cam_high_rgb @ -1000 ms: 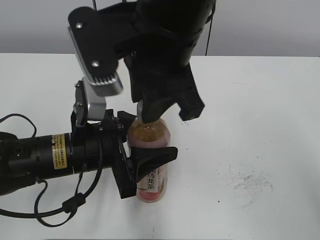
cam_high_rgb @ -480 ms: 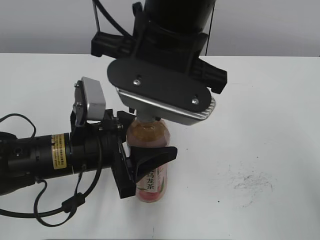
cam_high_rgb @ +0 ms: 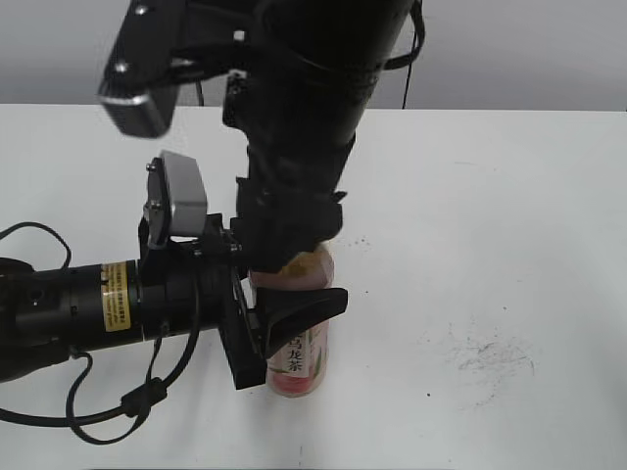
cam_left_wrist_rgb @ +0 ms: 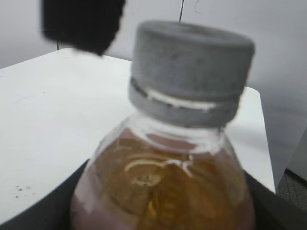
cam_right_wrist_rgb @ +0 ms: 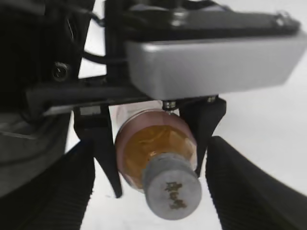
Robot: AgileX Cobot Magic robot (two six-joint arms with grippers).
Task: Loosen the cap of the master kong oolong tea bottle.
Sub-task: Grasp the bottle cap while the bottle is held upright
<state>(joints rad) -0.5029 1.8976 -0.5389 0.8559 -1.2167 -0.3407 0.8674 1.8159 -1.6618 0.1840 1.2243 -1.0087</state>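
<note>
The master kong oolong tea bottle [cam_high_rgb: 299,357] stands upright on the white table, full of amber tea, with a pink label. My left gripper [cam_high_rgb: 299,282] comes in from the left and is shut on its body; its dark jaws flank the bottle [cam_left_wrist_rgb: 163,187] in the left wrist view. The grey-white cap [cam_left_wrist_rgb: 192,67] sits on the neck. My right gripper [cam_right_wrist_rgb: 149,199] hangs over the cap [cam_right_wrist_rgb: 173,194], whose dark logo shows. Its ribbed fingers [cam_right_wrist_rgb: 53,187] stand apart on either side of the cap, open. In the exterior view the right arm [cam_high_rgb: 304,147] hides the cap.
The white table [cam_high_rgb: 509,215] has dark scuff marks [cam_high_rgb: 490,357] at the right. A black cable [cam_high_rgb: 108,416] loops at the front left beside the left arm. A grey wall lies behind the table's far edge.
The right wrist has turned about the cap, its camera housing swinging from the left across the front to the upper left. The left gripper and the bottle have not moved.
</note>
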